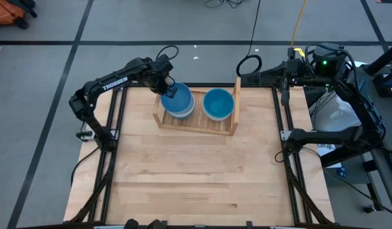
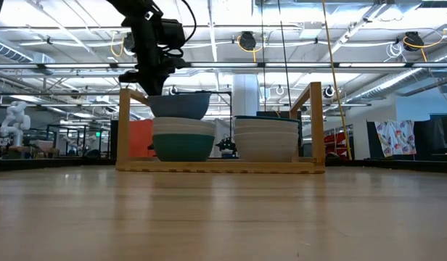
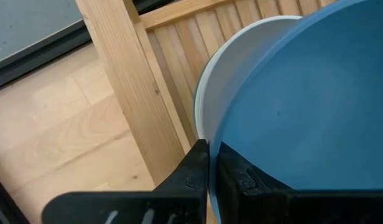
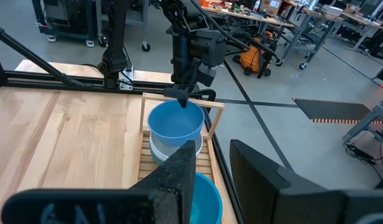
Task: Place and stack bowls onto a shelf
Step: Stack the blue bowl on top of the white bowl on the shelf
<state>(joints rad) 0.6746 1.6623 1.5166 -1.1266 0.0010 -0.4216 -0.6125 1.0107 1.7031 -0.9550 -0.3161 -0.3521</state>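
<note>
My left gripper [image 3: 209,163] is clamped on the rim of a blue bowl [image 1: 177,99], holding it just above the left stack on the shelf [image 1: 197,124]. That stack [image 2: 183,138] has white bowls over a teal one at the bottom. Beside it stands the second stack [image 2: 266,139], topped blue. My right gripper [image 4: 211,163] waits off the table's far right corner, fingers apart.
</note>
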